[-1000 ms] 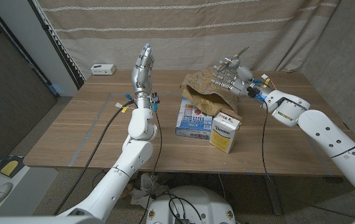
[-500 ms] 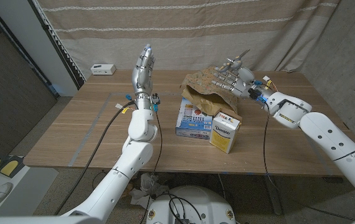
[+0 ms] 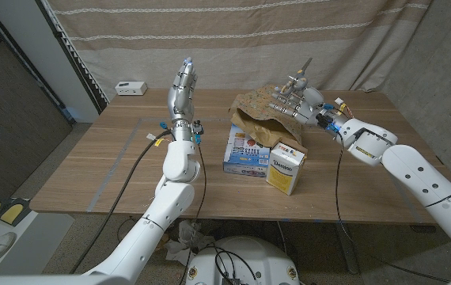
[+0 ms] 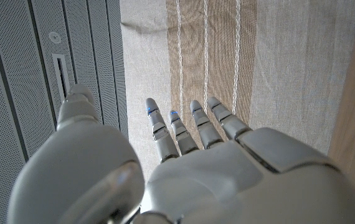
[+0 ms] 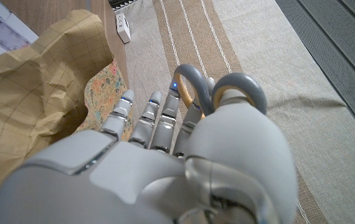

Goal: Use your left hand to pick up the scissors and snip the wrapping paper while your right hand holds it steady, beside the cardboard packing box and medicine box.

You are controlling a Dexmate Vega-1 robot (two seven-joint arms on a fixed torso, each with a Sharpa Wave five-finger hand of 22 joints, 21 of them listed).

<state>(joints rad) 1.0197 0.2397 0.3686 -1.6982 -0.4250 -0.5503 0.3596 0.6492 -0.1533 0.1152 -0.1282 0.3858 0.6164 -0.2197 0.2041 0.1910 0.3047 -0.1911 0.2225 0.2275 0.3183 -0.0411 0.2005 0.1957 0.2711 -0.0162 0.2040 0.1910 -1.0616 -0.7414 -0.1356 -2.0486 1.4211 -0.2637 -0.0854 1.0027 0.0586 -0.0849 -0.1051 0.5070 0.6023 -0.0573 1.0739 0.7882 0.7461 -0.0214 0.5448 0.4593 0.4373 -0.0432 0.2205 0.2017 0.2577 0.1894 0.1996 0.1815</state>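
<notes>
Counted on the table (image 3: pixel 91 170): two boxes, one blue and white (image 3: pixel 247 150) and one yellowish (image 3: pixel 286 168); one crumpled paper (image 3: pixel 261 111); one pair of scissors (image 5: pixel 218 93); one small white device (image 3: pixel 131 87), seemingly at the far edge.

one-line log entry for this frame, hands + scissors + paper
left hand: raised, open, empty | right hand: holds scissors above wrapping paper | paper: uncut, draped on medicine box | cardboard box: upright

Striped beige curtain (image 3: pixel 233 32), wooden table (image 3: pixel 107 166), grey perforated panel (image 4: pixel 15 81)
</notes>
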